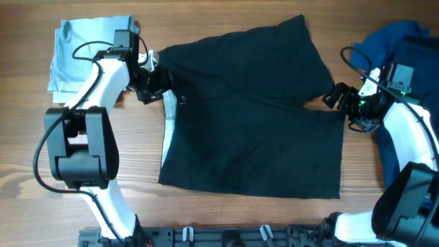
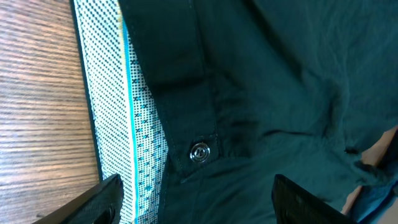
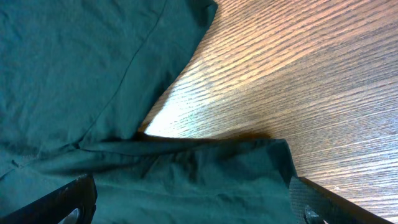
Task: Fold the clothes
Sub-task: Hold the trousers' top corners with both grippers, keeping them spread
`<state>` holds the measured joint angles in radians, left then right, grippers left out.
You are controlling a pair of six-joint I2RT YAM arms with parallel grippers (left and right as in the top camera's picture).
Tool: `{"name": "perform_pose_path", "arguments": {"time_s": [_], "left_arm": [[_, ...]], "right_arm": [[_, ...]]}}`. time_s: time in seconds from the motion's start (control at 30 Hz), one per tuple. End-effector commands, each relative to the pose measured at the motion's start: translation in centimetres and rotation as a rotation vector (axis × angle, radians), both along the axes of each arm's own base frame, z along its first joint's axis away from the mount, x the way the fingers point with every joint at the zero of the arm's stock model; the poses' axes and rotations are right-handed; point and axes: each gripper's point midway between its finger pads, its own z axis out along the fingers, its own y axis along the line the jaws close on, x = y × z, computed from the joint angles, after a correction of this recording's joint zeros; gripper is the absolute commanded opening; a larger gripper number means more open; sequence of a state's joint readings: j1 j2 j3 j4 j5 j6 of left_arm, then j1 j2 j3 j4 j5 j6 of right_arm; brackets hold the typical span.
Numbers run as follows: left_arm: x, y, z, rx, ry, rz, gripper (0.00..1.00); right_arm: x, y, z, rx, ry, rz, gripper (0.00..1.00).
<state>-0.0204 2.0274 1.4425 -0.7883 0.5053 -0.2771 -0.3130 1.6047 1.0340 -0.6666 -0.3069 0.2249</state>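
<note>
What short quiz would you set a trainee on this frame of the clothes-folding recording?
1. True or false: the black shorts lie spread out on the table.
2. Where is the pale blue garment? A) on the table, apart from the shorts; B) on top of the shorts; C) hanging off the table edge.
3. Fill in: the left gripper and the right gripper both stand ___.
Key: 1 true; 2 A; 3 open.
</note>
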Motion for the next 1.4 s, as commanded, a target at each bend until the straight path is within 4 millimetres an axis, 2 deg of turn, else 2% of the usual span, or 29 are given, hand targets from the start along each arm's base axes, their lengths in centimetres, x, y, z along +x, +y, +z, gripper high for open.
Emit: {"name": "perform_pose_path", "arguments": {"time_s": [0.0, 0.23, 0.3, 0.4, 0.73, 1.03, 1.07, 1.17, 1.37], "left_arm": [[-0.5, -1.1, -0.7, -0.030, 0.007, -0.050, 0.75], [-0.5, -2.3, -0.9, -0.010, -0.006, -0.083, 0.66], [-0.5, -1.7, -1.5, 0.060, 0.007, -0.056, 0.64], [-0.7, -1.0, -2.1, 0.113, 0.026, -0.023, 0.64], [-1.2, -0.9, -2.7, 0.112, 0.061, -0.007, 0.65], [-1.3, -1.0, -4.1, 0.110, 0.086, -0.009, 0.64], [-1.3, -1.0, -4.3, 0.110, 0.089, -0.009, 0.63], [-1.3, -1.0, -4.4, 0.107, 0.092, -0.009, 0.51], [-1.3, -1.3, -4.2, 0.090, 0.094, -0.005, 0.50]], "right_arm": [[0.6, 0.1, 1.1, -0.001, -0.040, 0.018, 1.00], [0.6, 0.1, 1.1, -0.001, -0.040, 0.018, 1.00], [0.6, 0.1, 1.1, -0.001, -0.040, 0.018, 1.00], [0.6, 0.1, 1.1, -0.001, -0.040, 0.018, 1.00], [0.6, 0.1, 1.1, -0.001, -0.040, 0.018, 1.00], [0.6, 0.1, 1.1, -0.001, -0.040, 0.018, 1.00], [0.6, 0.1, 1.1, -0.001, -0.040, 0.018, 1.00], [0.6, 0.1, 1.1, -0.001, -0.040, 0.018, 1.00], [0.6, 0.1, 1.1, -0.001, -0.040, 0.018, 1.00]]}}
